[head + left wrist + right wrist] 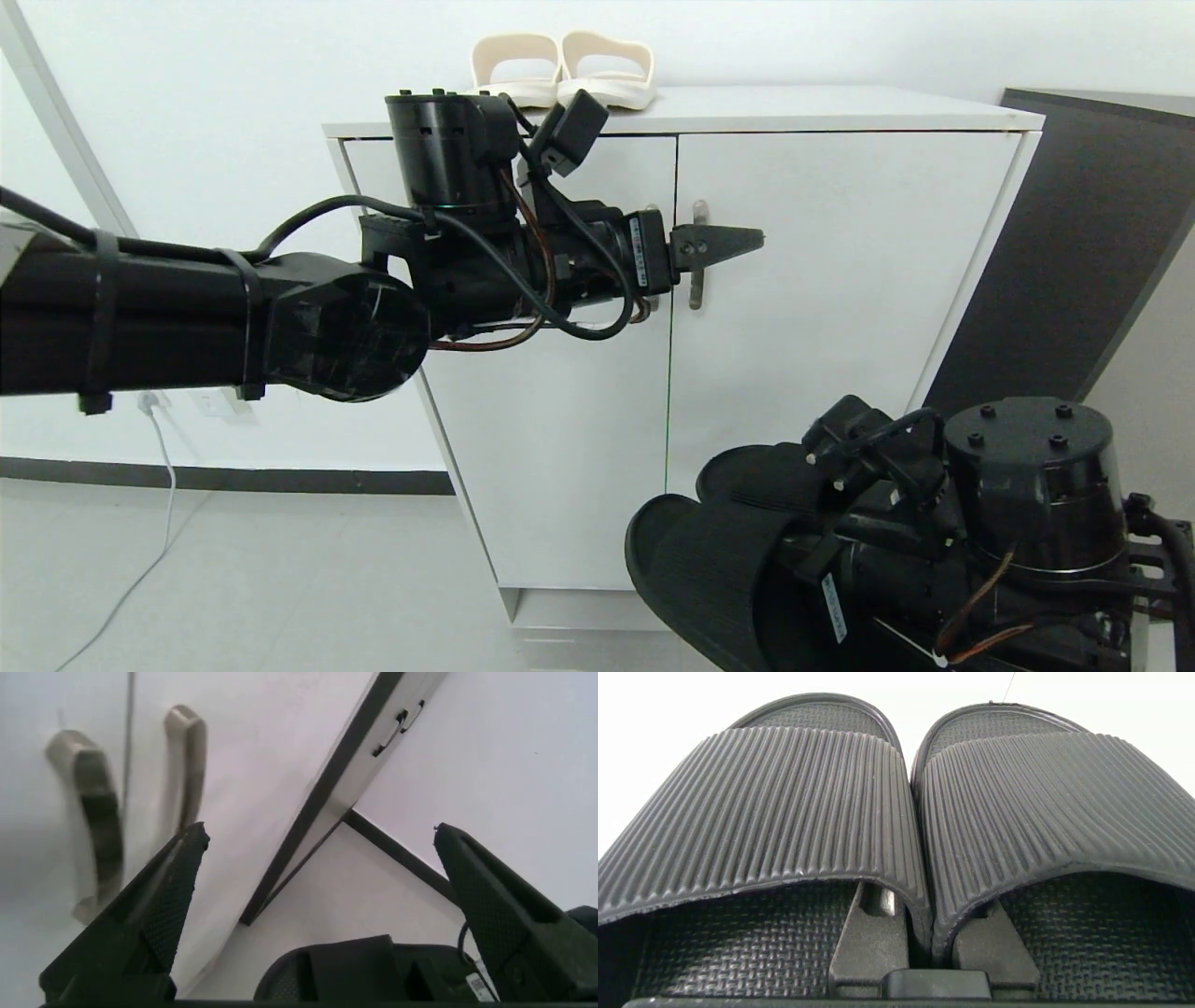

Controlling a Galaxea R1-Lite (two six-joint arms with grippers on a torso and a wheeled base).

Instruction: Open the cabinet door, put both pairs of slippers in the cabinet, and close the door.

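Slippers [709, 551], black, light flexible ribbed foam, clamped by inner edges in right gripper [932, 947], at 5 o'clock in head view. Cream pair [560, 70] atop closed cabinet [840, 280] at 12, likely equally soft. Left gripper [733, 245] spread wide, empty, beside door handle [695, 291]; stiff bar, best gripped mid-length

Black arms [187, 317], looped black cables [590, 334]

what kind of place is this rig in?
Likely a bare indoor room set up like a home entryway: white cabinet against a plain wall, cream slippers on top, black slippers in the right gripper.
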